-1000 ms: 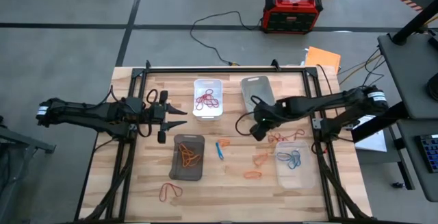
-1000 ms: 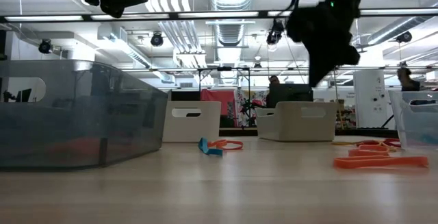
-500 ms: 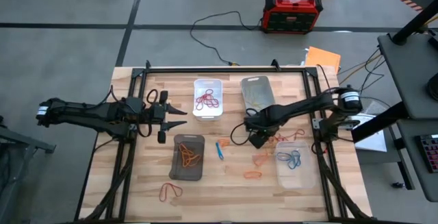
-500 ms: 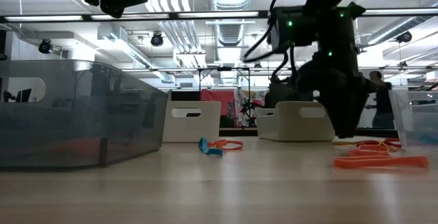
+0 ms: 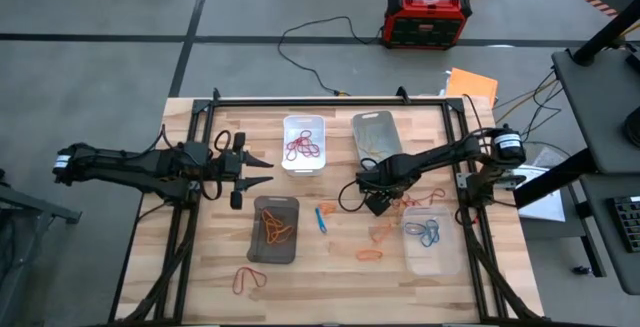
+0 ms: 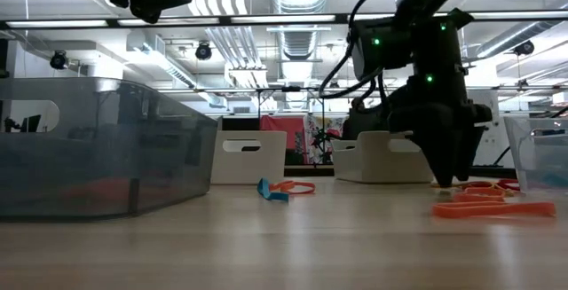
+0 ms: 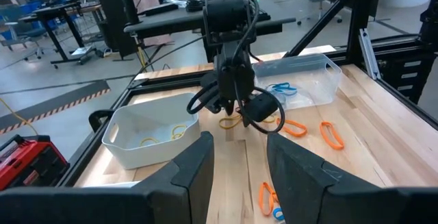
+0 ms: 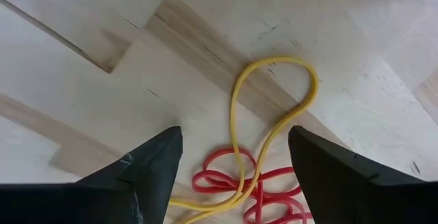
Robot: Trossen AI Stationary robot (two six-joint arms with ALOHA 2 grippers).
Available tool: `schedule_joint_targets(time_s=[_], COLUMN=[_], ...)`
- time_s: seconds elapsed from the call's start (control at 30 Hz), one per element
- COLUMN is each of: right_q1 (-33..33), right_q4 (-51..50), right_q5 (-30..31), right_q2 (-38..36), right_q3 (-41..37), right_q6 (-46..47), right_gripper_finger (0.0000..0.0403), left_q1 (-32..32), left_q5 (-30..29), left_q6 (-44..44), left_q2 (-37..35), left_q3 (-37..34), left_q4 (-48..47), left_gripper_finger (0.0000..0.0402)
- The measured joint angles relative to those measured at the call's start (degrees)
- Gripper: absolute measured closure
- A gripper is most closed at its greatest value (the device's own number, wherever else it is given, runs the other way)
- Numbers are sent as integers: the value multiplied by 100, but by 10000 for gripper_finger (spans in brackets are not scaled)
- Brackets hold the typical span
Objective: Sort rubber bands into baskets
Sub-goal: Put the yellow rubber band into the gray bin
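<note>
My right gripper (image 8: 235,133) stands open, pointing down, just above the table between the light grey basket (image 5: 376,137) and the clear basket (image 5: 432,237). Between its fingers a yellow rubber band (image 8: 274,107) lies flat across a red one (image 8: 254,183) on the wood. The low view shows the right gripper (image 6: 448,179) close over these loose bands (image 6: 484,188). My left gripper (image 5: 266,171) hovers open, with nothing in it, left of the white basket (image 5: 303,144) and above the dark smoky basket (image 5: 275,229).
Red bands lie in the white basket, orange in the dark one, blue in the clear one, yellow in the grey one. Loose on the table are a blue band (image 5: 321,217), orange bands (image 5: 370,254) and a band near the front edge (image 5: 250,280).
My right gripper has moved from beside the grey basket toward the table's near edge and down, until its fingertips stand just over the loose yellow and red bands. The bands have stayed where they were.
</note>
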Motion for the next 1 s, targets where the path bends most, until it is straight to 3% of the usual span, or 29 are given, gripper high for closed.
schedule_joint_targets(time_s=[0.33,0.7,1.0], right_q1=[0,4,41], right_q4=[155,433,461], right_q5=[-67,-85,90], right_q2=[243,248,-150], right_q3=[-4,-15,-52], right_q6=[-218,-374,-393], right_gripper_finger=[194,379,394], left_q1=[-1,0,0], left_q5=[0,0,0], left_q6=[0,0,-2], left_q2=[0,0,0], left_q3=[0,0,0], left_q4=[0,-2,-4], left_gripper_finger=[280,280,280])
